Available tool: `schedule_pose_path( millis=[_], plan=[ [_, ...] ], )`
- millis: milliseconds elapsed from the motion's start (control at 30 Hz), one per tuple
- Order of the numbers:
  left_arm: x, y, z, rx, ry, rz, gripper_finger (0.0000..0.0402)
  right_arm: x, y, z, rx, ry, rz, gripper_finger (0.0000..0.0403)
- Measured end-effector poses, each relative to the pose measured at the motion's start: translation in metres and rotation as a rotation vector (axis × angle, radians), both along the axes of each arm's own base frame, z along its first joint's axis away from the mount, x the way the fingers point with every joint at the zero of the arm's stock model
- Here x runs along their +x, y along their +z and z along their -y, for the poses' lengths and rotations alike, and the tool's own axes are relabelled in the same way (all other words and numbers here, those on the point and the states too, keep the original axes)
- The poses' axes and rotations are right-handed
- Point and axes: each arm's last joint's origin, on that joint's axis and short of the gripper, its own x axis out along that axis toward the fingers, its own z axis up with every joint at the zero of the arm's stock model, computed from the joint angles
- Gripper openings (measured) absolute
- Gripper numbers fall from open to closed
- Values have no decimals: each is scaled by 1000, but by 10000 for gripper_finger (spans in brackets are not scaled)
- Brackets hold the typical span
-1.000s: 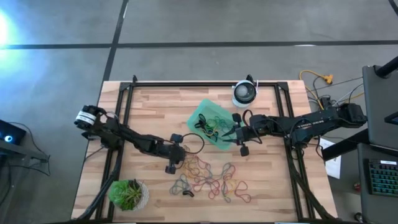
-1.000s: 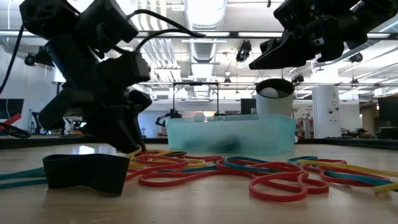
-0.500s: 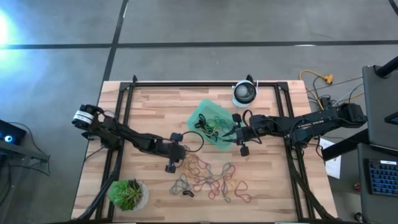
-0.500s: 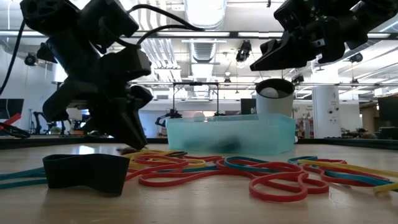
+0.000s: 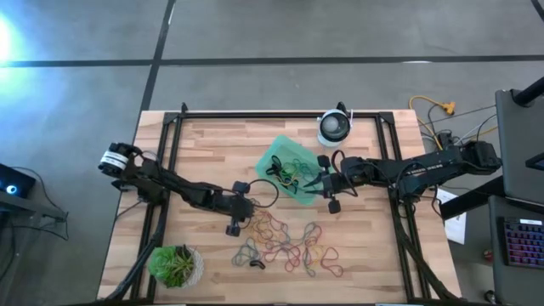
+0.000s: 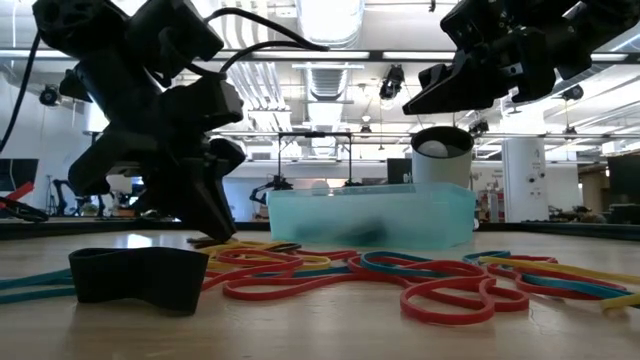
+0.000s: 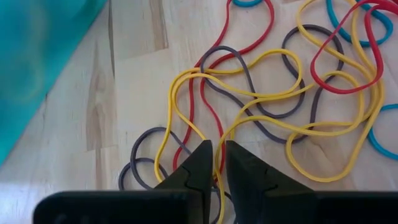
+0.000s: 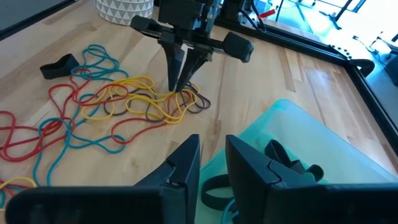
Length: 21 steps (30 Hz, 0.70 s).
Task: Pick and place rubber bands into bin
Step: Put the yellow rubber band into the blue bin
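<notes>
High view: left pincer [image 5: 245, 216] has narrowed on rubber bands [image 5: 289, 242].

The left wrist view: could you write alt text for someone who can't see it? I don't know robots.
The left gripper has its two dark fingers nearly together, pinching at a yellow rubber band in a tangle of red, yellow, grey and blue rubber bands lying on a pale wooden table. A corner of the translucent green bin shows at one side.

No readable text, labels, brands, numbers or signs on anything in view.
</notes>
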Motion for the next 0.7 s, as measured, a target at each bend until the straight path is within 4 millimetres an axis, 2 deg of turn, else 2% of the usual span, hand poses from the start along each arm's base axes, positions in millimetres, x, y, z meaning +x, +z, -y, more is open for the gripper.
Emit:
schedule_pose_path(
  millis=[233,400,700],
  plan=[
    [-1,-1,0,1,0,-4,26,0,0,0,0,0,0,77],
    [-1,-1,0,6,-5,-4,3,0,0,0,0,0,0,70],
    [0,2,-1,18,8,11,0,0,0,0,0,0,0,74]
  ],
)
